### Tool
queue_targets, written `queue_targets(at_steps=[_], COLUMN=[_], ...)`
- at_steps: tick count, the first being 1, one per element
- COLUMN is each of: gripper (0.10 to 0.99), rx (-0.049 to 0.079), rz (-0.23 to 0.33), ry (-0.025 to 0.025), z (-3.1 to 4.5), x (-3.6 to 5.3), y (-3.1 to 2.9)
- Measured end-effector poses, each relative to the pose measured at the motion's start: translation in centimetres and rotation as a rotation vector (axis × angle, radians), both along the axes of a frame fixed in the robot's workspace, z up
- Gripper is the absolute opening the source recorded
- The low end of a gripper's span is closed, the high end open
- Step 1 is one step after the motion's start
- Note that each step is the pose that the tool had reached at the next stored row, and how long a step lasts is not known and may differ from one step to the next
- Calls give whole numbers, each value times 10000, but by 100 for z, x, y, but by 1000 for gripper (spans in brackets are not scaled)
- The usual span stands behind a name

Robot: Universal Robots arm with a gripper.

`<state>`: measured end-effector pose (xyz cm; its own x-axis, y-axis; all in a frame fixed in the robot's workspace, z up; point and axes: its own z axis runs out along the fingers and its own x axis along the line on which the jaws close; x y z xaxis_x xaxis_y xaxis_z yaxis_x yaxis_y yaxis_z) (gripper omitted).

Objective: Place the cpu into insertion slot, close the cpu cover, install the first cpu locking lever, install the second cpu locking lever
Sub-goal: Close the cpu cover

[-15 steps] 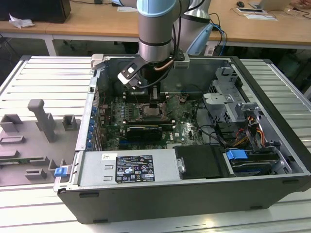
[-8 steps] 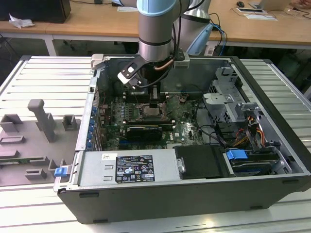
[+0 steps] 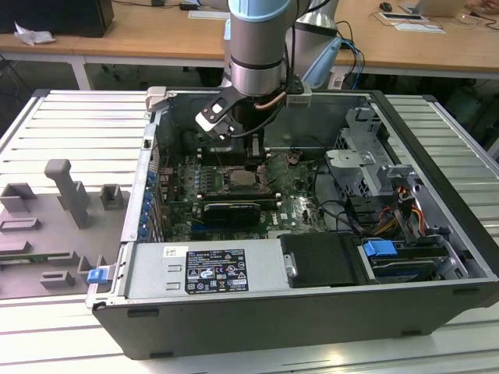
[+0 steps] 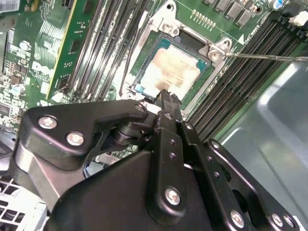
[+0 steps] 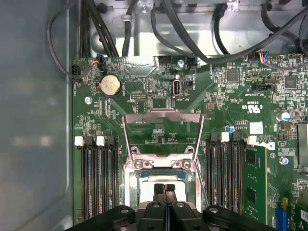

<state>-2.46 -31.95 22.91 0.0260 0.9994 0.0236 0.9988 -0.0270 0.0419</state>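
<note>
The cpu (image 4: 171,72), a pale silvery-beige square chip, lies flat in the insertion slot (image 4: 212,54), whose silvery rim frames it. In both wrist views my gripper (image 4: 163,96) hangs just above the chip's near edge, its black fingers pressed together with nothing between them. The cpu cover (image 5: 161,114), a thin metal frame with a large window, stands raised beyond the slot (image 5: 130,192). Beside the socket, a thin locking lever (image 4: 269,57) sticks out unlatched. In the exterior view the gripper (image 3: 253,160) reaches down into the open case over the socket (image 3: 244,178).
Long black memory slots (image 5: 98,178) flank the socket on both sides. A black graphics card (image 3: 230,210) sits in front of it, with a drive cage (image 3: 366,164) and cables (image 3: 343,214) at the exterior view's right. Case walls (image 3: 148,179) enclose the board. A grey fixture (image 3: 62,202) lies outside.
</note>
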Motion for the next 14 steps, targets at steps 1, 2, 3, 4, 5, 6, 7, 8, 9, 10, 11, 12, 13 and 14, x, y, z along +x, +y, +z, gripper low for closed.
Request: queue_targets(at_steps=[1, 2, 3, 4, 5, 6, 7, 8, 9, 10, 11, 12, 13, 14], gripper=[106, 106, 106, 106, 106, 106, 106, 106, 106, 106, 106, 106, 106, 106], rx=[-8, -12, -21, -36, -43, -49, -52, -53, -53, -56, -57, -58, -60, -60], rz=[-1, 0, 1, 1, 0, 0, 0, -1, 0, -1, 0, -1, -1, -2], ry=[0, -1, -1, -1, -1, -1, -1, -1, -1, 0, -1, -1, -1, -2], z=[11, 19, 29, 48, 58, 64, 71, 78, 84, 92, 97, 104, 112, 118], x=[0, 1, 1, 1, 1, 1, 1, 1, 1, 1, 1, 0, 1, 1], y=[0, 0, 0, 0, 0, 0, 0, 0, 0, 0, 0, 0, 0, 1])
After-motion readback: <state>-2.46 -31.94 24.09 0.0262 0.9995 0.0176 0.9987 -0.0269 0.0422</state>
